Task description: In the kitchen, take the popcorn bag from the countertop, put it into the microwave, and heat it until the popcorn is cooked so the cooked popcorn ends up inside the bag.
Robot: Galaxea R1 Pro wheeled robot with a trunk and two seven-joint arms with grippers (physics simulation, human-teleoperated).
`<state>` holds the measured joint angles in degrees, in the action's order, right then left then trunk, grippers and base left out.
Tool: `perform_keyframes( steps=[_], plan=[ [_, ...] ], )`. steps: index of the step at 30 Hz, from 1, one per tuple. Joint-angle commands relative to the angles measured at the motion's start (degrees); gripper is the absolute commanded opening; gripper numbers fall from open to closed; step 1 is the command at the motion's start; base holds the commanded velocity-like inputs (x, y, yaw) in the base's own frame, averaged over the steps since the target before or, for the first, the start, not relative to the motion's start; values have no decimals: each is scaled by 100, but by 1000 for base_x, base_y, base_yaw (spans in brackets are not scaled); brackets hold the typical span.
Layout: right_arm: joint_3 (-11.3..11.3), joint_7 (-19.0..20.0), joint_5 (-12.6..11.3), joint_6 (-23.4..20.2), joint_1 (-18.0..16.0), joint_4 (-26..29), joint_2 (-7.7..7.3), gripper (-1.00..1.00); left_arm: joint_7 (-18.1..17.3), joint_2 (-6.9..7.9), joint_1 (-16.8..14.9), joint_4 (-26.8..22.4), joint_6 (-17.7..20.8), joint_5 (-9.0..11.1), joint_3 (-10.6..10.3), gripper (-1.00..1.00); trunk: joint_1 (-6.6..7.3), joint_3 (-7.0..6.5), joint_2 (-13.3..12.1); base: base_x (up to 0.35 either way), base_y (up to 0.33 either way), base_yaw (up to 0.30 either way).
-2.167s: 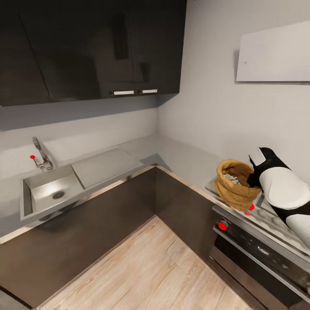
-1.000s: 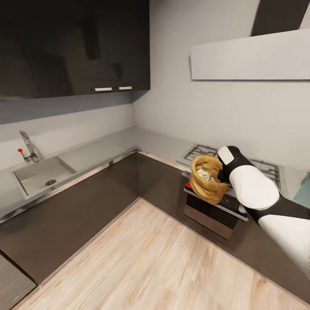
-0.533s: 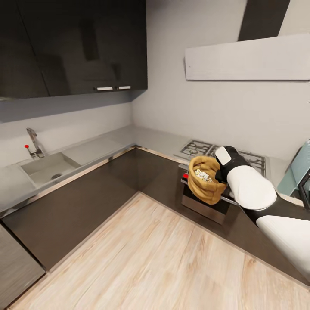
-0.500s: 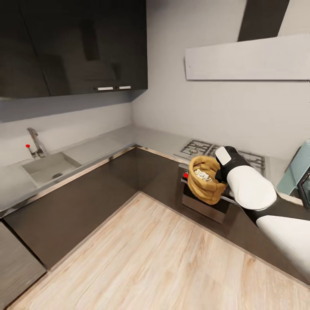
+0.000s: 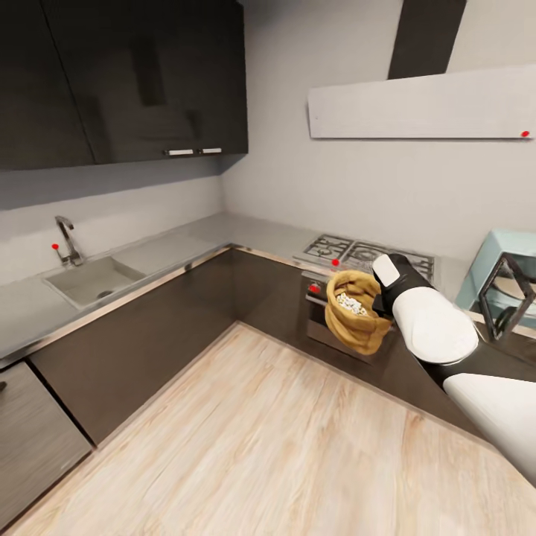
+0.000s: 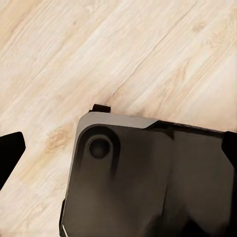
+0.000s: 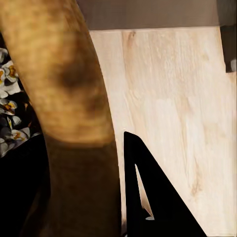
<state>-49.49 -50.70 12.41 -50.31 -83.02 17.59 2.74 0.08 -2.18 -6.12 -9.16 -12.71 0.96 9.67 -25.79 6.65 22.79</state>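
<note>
The tan-brown popcorn bag (image 5: 356, 316) hangs in the air in front of the stove, above the wooden floor, with my right gripper (image 5: 381, 299) shut on its rolled rim. Pale popcorn (image 5: 348, 301) kernels lie heaped inside it. In the right wrist view the popcorn bag's rim (image 7: 69, 79) runs between the fingers, one black finger (image 7: 148, 197) beside it and popcorn (image 7: 10, 113) at the edge. The pale blue microwave (image 5: 491, 257) stands on the light grey countertop (image 5: 186, 242) at the far right, its dark-framed door (image 5: 506, 294) swung open. My left gripper's fingertip (image 6: 9, 153) hangs over the floor, fingers wide apart.
A gas hob (image 5: 365, 253) and a dark oven (image 5: 327, 327) with red knobs sit just behind the bag. A sink (image 5: 93, 279) with a tap is at the left, dark cabinets (image 5: 126, 74) above, a range hood (image 5: 417, 104) over the hob. Wooden floor (image 5: 260, 439) spreads in front.
The whole view has swung right and drawn back from the counter corner, bringing the microwave into sight. The bag stays held in the right gripper, in the same pose.
</note>
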Motion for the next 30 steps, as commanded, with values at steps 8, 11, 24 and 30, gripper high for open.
perform_keyframes(
  steps=[8, 11, 24, 30],
  plan=[
    [-43, 7, 60, -32, -12, 8, 8, -100, 1, -2, -3, 1, -17, 10, 17, 100, 0, 13, 13, -344, 105, -298],
    [-35, 7, 60, -32, -6, 8, -9, -100, 1, 1, -3, 0, -17, 10, 19, 100, 0, 13, 13, -231, 48, -300],
    [-50, 16, 68, -32, 13, 8, -67, -100, 5, 4, -3, 2, -19, 23, 35, 100, 0, 13, 13, -10, -20, -300],
    [-44, 15, 84, -32, 19, 8, -72, -100, 18, 0, -3, 2, -19, 12, 26, 100, 0, 13, 13, 0, -320, -124]
  ],
)
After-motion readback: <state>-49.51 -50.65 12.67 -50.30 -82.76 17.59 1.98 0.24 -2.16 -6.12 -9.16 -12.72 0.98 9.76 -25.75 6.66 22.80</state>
